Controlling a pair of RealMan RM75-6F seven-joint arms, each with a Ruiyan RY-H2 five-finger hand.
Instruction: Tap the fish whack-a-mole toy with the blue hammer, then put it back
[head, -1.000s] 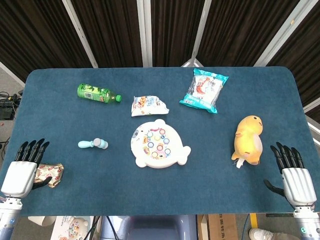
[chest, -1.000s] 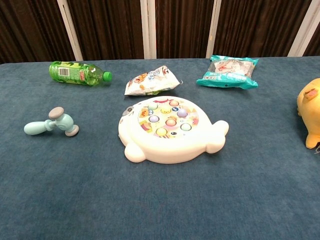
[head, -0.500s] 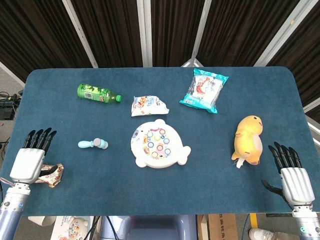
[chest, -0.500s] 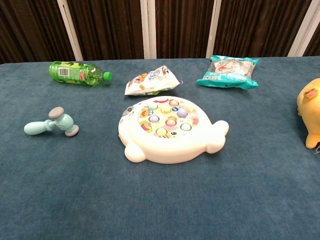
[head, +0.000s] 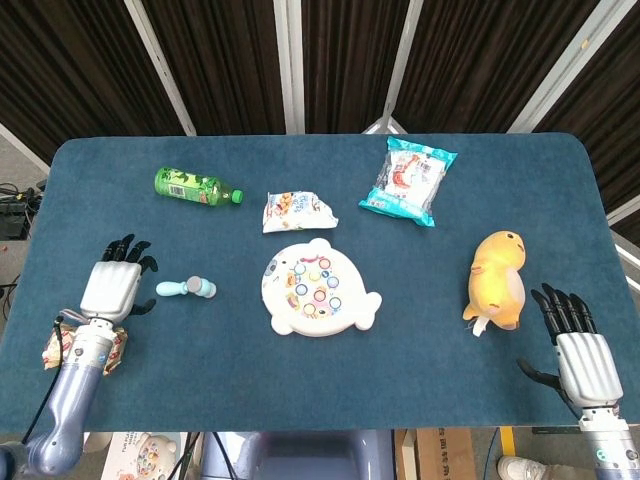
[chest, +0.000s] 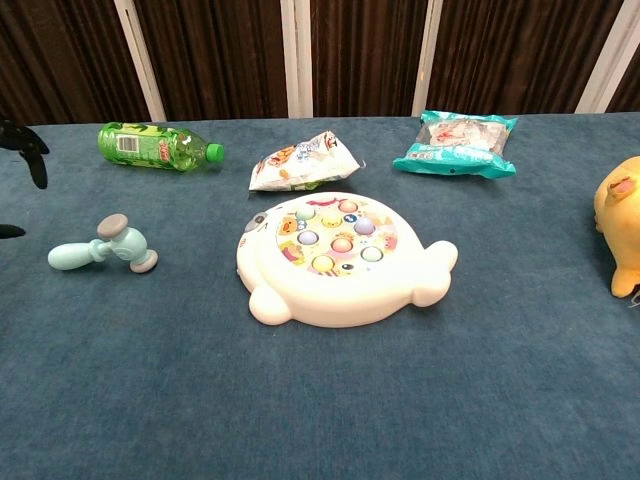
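Note:
The blue hammer (head: 187, 289) (chest: 103, 247) lies on the blue table, left of the white fish whack-a-mole toy (head: 318, 288) (chest: 338, 258) with coloured buttons. My left hand (head: 116, 285) hovers just left of the hammer's handle, fingers apart, holding nothing; only its dark fingertips (chest: 30, 150) show at the left edge of the chest view. My right hand (head: 578, 350) stays open at the table's front right corner, away from the toy.
A green bottle (head: 196, 186) lies at the back left, a small snack bag (head: 295, 210) behind the toy, a teal snack bag (head: 408, 180) at the back right. A yellow plush (head: 498, 279) sits at the right. A crumpled wrapper (head: 62, 350) lies under my left forearm.
My left hand has moved forward and right, from the front left table edge to just beside the hammer's handle. The right hand has barely shifted. Hammer and toy stay still.

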